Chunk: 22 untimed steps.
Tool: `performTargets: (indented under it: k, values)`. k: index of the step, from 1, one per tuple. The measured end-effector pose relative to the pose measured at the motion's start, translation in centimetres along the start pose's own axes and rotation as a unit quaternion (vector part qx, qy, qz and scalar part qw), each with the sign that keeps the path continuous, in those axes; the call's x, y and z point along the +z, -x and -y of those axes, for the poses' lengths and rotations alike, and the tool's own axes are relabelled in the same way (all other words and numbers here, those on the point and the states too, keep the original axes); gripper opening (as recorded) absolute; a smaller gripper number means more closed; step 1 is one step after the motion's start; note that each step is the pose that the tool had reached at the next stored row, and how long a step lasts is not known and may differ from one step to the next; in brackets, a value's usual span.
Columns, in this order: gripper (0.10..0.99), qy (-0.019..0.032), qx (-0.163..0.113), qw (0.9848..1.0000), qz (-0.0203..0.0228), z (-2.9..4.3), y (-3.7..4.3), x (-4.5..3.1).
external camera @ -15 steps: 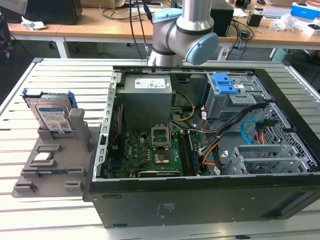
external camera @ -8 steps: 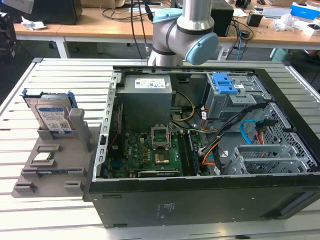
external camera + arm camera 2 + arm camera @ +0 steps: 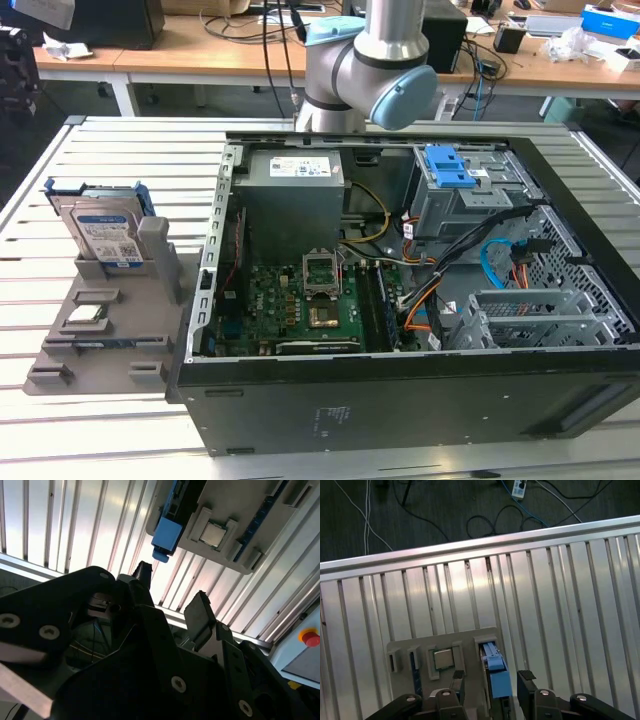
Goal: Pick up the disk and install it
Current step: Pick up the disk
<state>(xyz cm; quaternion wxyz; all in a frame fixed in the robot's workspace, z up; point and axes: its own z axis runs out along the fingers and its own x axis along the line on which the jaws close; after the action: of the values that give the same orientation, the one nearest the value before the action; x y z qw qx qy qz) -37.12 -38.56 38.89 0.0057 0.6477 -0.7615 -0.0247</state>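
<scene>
Silver disk (image 3: 105,235) stands at its grey holder's (image 3: 120,330) edge, not yet picked or installed. We see the gripper (image 3: 490,681) over it, jaws wide, empty.

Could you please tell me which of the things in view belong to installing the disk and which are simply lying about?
Part of the job: the disk, upright in the grey holder; the open hand above it; the open computer case.
Not involved: the processor chip on the holder; the power-supply box; floor cables; the cluttered desks behind.
</scene>
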Motion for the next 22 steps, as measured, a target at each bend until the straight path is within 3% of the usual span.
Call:
performTargets:
  k: [22]
  values:
    - [0.541,0.0,0.0,1.0,0.0,0.64,0.05,1.96]
